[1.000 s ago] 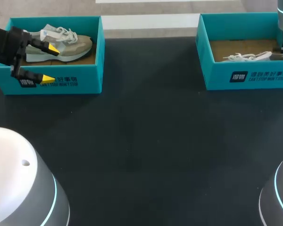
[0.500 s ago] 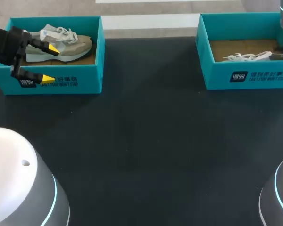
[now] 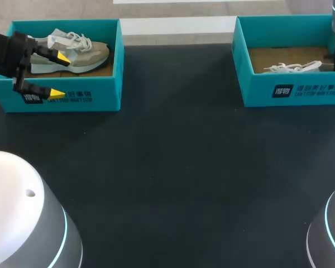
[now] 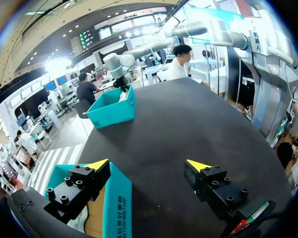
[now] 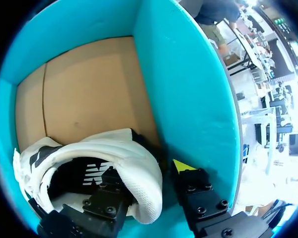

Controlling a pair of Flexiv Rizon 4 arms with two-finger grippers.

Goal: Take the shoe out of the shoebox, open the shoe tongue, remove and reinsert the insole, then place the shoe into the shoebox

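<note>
Up close, left gripper (image 3: pixel 60 75) hangs spread wide across the front wall of the left box (image 3: pixel 100 100), holding nothing; the grey shoe (image 3: pixel 84 53) lies inside just behind it. Over in the right box (image 3: pixel 307 92), right gripper (image 5: pixel 149 171) sits at the heel of the white shoe (image 5: pixel 134 158); whether it grips, I cannot tell.

The left shoebox (image 3: pixel 103 92) holds 1 shoe (image 3: pixel 89 54), the right shoebox (image 3: pixel 251 92) a 2nd shoe (image 3: pixel 293 67), well apart.
</note>
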